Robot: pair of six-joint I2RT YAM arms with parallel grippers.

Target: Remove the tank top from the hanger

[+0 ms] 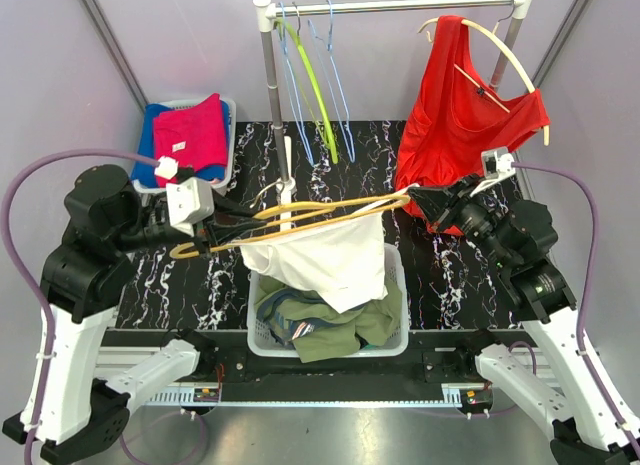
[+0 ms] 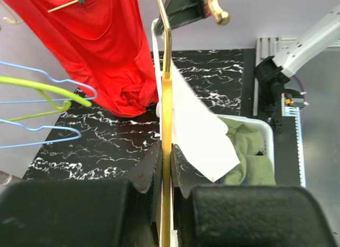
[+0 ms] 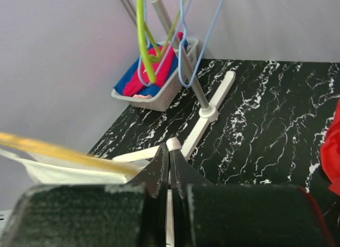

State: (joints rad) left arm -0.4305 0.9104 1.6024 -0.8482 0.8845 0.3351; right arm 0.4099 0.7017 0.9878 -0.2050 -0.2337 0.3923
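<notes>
Two claws: left gripper [image 2: 166, 154] clamped narrow on gold hanger [image 2: 166, 93]; right gripper [image 3: 169, 156] shut at hanger's far end. White tank top [image 1: 335, 255] between them, laundry basket [image 1: 330, 348] beneath, red garment [image 1: 450, 115] behind right gripper.

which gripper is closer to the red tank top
Right: the right gripper is beside the red tank top; the left gripper is across the table.
</notes>
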